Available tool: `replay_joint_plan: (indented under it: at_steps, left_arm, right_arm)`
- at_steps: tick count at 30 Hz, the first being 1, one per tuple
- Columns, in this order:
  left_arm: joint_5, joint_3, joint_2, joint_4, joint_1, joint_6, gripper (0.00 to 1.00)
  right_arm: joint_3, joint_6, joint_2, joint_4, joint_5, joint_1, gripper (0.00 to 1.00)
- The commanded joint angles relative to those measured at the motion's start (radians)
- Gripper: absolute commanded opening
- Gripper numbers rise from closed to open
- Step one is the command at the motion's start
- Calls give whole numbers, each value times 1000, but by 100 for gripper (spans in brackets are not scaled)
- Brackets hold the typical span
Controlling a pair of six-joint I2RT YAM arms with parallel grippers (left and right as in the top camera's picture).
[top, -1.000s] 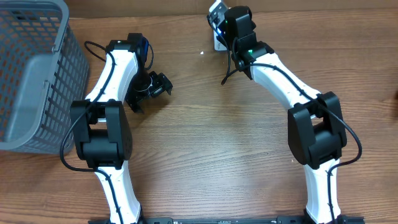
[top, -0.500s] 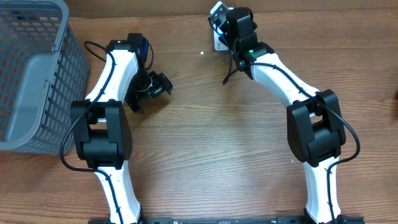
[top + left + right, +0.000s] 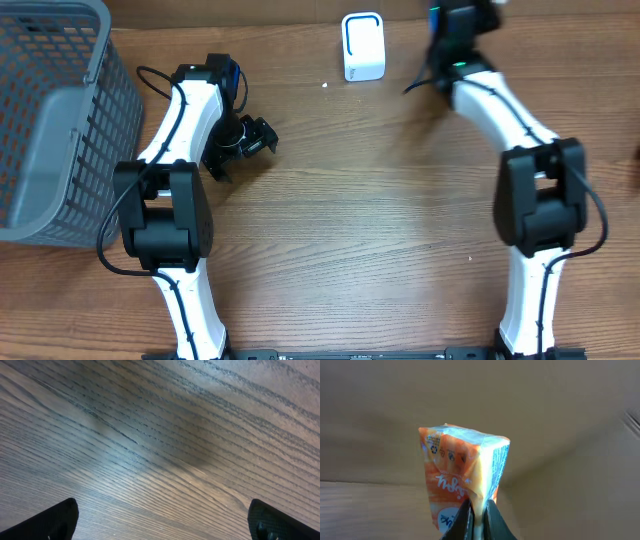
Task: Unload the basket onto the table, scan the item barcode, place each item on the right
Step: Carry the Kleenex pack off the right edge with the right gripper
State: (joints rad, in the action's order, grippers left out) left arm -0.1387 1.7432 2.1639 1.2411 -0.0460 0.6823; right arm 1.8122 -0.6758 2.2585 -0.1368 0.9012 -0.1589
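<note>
two claws, only one busy. the right claw (image 3: 479, 521) is pinched together on the bottom seam of an orange packet (image 3: 465, 475), up by the far edge of the bench (image 3: 350, 220), right of the middle. in the overhead the packet can't be made out, the arm's end runs off the top of the shot.

key relation: the white scanner (image 3: 362, 45) stands on the bench near the far edge, about mid-way along, and it lies to the left of the right claw, apart from it w/ bare wood between. right arm is clearly the nearer one. packet's long axis sticks straight out from the fingers, and it's being carried right along the far edge, away from the scanner.

left claw (image 3: 252, 138) sits w/ fingers wide apart over bare wood, nothing in it, nearer the grey basket (image 3: 60, 120) at the far left corner.

packet look: soft, crinkly wrap, orange and white front w/ print upside down, small recycling marks, pale blue side panel. no barcode showing on these faces.
</note>
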Motion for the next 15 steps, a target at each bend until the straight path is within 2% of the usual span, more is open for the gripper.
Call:
replay_joint_plan:
  at_steps: [1, 5, 6, 7, 10, 13, 15]
  left_arm:
    - [-8, -9, 7, 2, -7, 21, 100]
    - [-8, -9, 7, 2, -7, 21, 100]
    - [-8, -9, 7, 2, -7, 21, 100]
    - [-8, -9, 7, 2, -7, 21, 100]
    - [-8, -9, 7, 2, -7, 21, 100]
    - [-8, -9, 7, 2, -7, 21, 100]
    - [-8, -9, 7, 2, -6, 21, 100]
  right_arm:
    - [21, 164, -13, 52, 294, 129, 4]
    - [21, 413, -13, 351, 297, 246, 4]
    - [21, 492, -13, 444, 264, 272, 4]
    - [21, 649, -13, 635, 118, 320, 4]
    - [21, 770, -13, 803, -98, 385, 4]
    - [21, 927, -13, 905, -130, 442, 4]
    - [21, 968, -13, 950, -181, 475, 4]
